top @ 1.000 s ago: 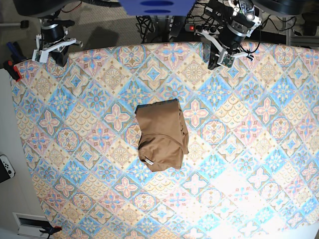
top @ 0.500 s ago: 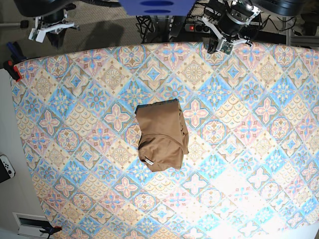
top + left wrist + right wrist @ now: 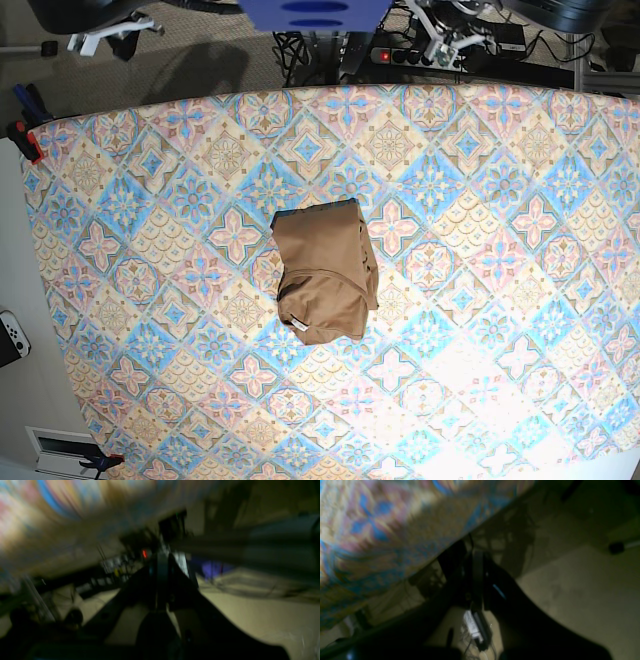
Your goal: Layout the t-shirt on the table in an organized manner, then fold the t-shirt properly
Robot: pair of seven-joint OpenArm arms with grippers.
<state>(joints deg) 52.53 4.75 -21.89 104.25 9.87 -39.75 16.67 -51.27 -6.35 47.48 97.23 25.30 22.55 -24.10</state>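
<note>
table (image 3: 520, 250) fills the base view, patterned cloth bare but for the t-shirt (image 3: 325, 270), which lies at centre folded into a compact bundle, rounded at its lower end. judging by that, the folding looks done and the arms are parked clear of the work; at most a tidying press on the bundle would be next. left gripper (image 3: 162, 562), upper right of the base view beyond the table edge, has its jaws closed together on nothing. right gripper (image 3: 478, 565), upper left, is likewise closed and empty, over the floor.
</note>
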